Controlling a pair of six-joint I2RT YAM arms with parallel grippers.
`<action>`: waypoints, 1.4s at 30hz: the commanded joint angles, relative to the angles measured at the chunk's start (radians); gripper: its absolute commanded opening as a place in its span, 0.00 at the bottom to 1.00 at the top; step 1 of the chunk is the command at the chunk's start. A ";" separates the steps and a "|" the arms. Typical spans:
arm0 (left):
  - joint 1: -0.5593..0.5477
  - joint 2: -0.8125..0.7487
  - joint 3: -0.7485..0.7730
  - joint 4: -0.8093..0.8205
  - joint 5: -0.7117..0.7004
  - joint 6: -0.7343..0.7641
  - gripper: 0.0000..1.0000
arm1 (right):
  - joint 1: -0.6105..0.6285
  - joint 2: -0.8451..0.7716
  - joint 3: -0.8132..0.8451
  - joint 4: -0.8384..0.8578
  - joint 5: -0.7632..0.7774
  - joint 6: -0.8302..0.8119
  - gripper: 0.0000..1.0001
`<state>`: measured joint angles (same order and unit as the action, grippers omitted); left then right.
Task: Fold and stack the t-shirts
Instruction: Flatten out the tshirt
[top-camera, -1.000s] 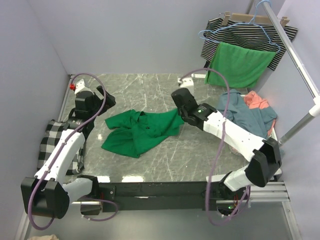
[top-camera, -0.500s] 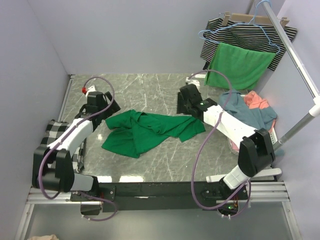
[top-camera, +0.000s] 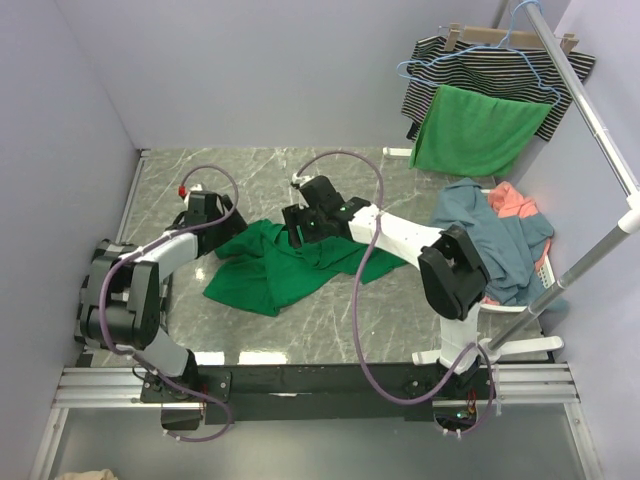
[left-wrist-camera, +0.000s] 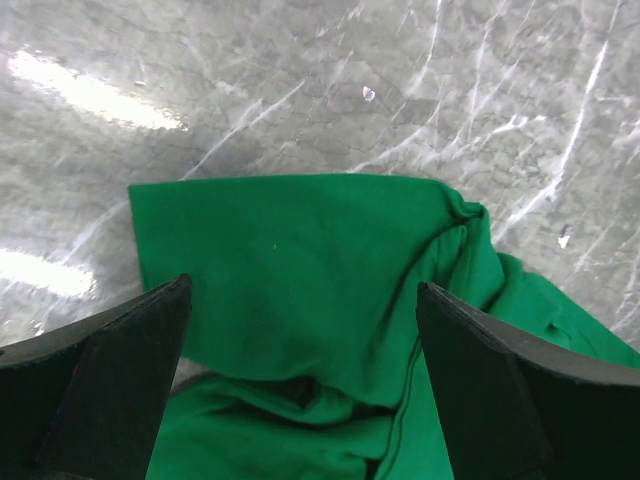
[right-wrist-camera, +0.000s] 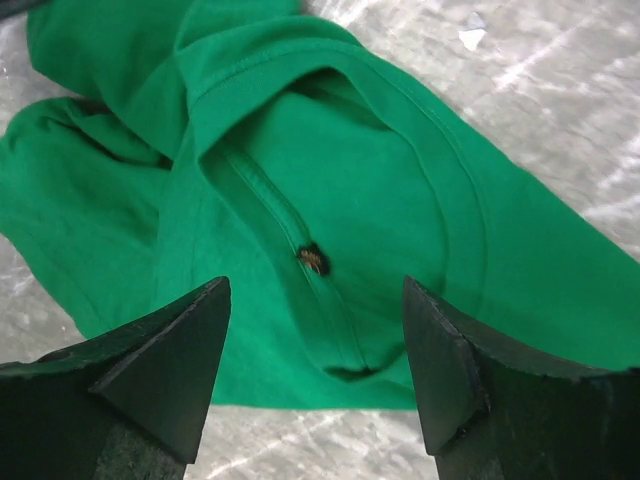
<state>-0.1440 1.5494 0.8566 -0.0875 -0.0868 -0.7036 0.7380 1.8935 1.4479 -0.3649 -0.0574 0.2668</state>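
green t-shirt (top-camera: 265, 275) crumpled; blue, coral t-shirts (top-camera: 500, 235) heaped

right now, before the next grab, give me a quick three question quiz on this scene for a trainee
1. True or false: the green t-shirt lies neatly folded on the table.
2. Where are the blue and coral t-shirts? A spread flat mid-table; B heaped by its right edge; C by its left edge.
3. Fill in: the left gripper and right gripper both hang over the green t-shirt with jaws ___.
Key: 1 false, it is crumpled; 2 B; 3 open.
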 joint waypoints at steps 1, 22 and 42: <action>-0.002 0.032 -0.005 0.072 0.032 -0.019 0.99 | -0.002 0.042 0.114 0.004 -0.067 -0.023 0.76; -0.005 0.139 0.168 0.049 0.110 0.029 1.00 | -0.227 -0.267 -0.422 0.087 0.156 0.399 0.77; -0.103 0.331 0.276 0.025 0.182 0.096 0.62 | -0.269 -0.136 -0.343 0.109 0.080 0.394 0.19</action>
<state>-0.2394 1.8736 1.1389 -0.0738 0.0605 -0.6373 0.4820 1.7287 1.0470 -0.2993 0.0433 0.6693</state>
